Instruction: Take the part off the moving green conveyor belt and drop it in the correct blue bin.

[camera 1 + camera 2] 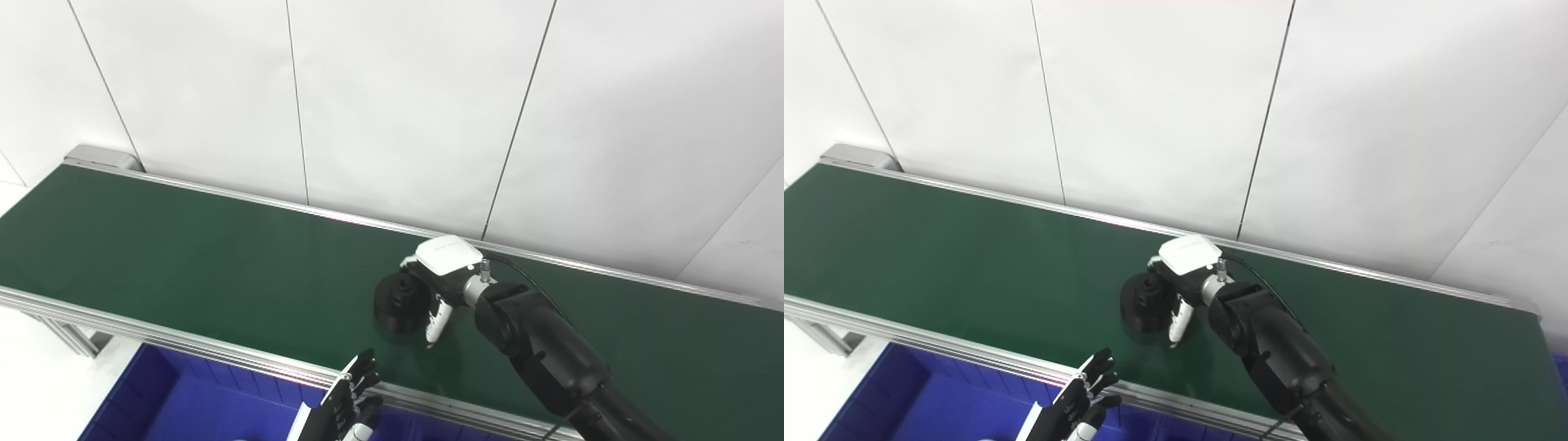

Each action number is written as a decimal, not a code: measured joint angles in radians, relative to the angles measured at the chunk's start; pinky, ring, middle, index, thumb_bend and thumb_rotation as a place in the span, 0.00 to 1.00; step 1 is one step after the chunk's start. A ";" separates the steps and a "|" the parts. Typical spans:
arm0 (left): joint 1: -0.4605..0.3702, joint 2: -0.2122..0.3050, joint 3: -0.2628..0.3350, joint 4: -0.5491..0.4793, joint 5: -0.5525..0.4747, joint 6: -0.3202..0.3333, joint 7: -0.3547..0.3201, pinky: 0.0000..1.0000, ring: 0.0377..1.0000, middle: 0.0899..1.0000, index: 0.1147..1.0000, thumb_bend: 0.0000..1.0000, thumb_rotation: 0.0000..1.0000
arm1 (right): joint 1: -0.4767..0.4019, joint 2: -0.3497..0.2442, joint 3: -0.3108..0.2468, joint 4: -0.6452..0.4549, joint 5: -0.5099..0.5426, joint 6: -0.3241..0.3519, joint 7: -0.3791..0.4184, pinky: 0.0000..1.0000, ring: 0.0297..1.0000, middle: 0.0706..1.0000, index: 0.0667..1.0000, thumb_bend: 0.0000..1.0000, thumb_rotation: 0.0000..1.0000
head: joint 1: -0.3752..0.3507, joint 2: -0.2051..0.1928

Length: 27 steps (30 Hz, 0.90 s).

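A black round part (397, 304) sits on the green conveyor belt (184, 257), about midway between its front and back edges; it also shows in the right eye view (1142, 304). My right hand (438, 278) reaches in from the right and is closed on the part's right side. Its fingers lie over the top and its white thumb is down on the near side. The part still rests on the belt. My left hand (349, 404) is at the bottom, in front of the belt and above the blue bin (184, 398), fingers apart and empty.
The belt has aluminium rails (184, 343) along front and back, and a white panelled wall (398, 92) stands behind it. The belt's end roller (101, 156) is at the far left. A sliver of another blue bin (1562, 362) shows at the right edge.
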 measured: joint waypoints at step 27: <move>0.009 0.000 -0.003 -0.012 -0.022 0.022 -0.001 0.80 0.89 0.93 0.92 0.40 0.70 | 0.104 0.019 -0.070 0.039 0.124 -0.126 -0.267 0.34 0.41 0.52 0.70 0.91 0.17 | 0.005 0.002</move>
